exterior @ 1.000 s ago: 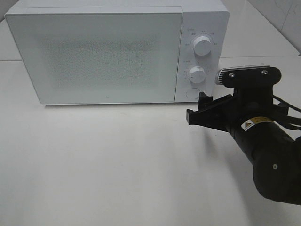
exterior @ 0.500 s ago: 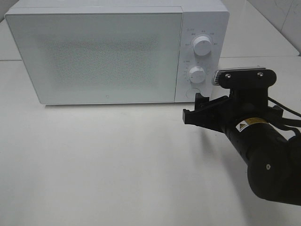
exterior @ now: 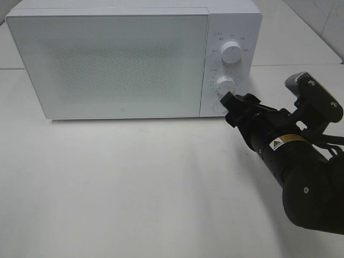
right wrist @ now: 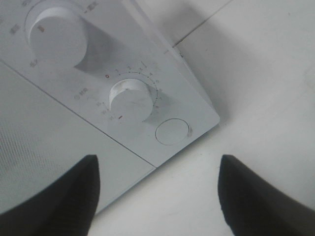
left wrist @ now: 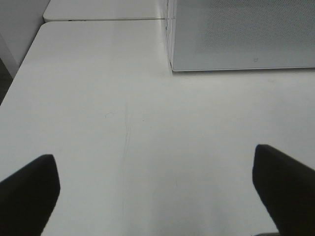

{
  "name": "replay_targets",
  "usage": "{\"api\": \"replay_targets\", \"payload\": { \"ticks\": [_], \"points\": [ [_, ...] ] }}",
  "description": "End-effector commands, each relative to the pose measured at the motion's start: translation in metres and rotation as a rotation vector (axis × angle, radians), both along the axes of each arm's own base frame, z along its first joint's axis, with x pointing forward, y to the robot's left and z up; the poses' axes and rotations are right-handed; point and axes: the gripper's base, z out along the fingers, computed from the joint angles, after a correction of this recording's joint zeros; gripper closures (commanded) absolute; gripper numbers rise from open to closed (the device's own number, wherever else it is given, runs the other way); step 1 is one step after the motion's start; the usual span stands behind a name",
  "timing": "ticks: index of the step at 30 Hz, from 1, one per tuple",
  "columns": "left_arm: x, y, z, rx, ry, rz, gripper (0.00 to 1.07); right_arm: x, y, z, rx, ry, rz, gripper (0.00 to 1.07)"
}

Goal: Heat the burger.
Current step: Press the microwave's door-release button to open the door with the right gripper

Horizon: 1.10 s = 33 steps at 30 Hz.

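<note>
- Exterior high: a white microwave [exterior: 123, 59], door closed, stands at 11 o'clock on the surface [exterior: 134, 183]. The right arm reaches in from 4 o'clock, its right tool [exterior: 232, 105] turned on edge just beside the round button [exterior: 217, 106] at the panel's 6 o'clock. The burger cannot be seen in any view.
- Left wrist: only this view shows the left tool [left wrist: 153, 162], spread wide and empty, above the surface near the microwave's front corner.
- Right wrist: this close view shows the fingers [right wrist: 74, 191] parted and gripping nothing, with the button and lower knob [right wrist: 130, 101] ahead.
</note>
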Motion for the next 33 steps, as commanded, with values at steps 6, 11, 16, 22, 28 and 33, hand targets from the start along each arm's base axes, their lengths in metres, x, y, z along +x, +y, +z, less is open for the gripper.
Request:
{"api": "replay_targets", "payload": {
  "ticks": [6,11,16,22,28,33],
  "points": [
    [-0.002,0.000,0.000,-0.012,-0.030,0.001,0.06,0.001,0.002,0.002,0.463,-0.001,-0.137,0.69],
    [-0.002,0.000,0.000,-0.012,-0.030,0.001,0.06,0.001,0.002,0.001,0.613,0.011,-0.185,0.96],
    [-0.002,0.000,0.000,-0.012,-0.030,0.001,0.06,-0.001,0.003,-0.003,0.734,0.062,-0.229,1.07],
    [-0.002,0.000,0.000,-0.012,-0.030,0.001,0.06,-0.003,0.004,-0.011,0.757,0.136,-0.257,1.07],
    [-0.002,0.000,0.000,-0.012,-0.030,0.001,0.06,0.002,0.007,-0.015,0.749,0.126,-0.261,1.07],
    [-0.002,0.000,0.000,-0.012,-0.030,0.001,0.06,0.023,0.007,-0.019,0.739,0.115,-0.254,1.07]
  ]
}}
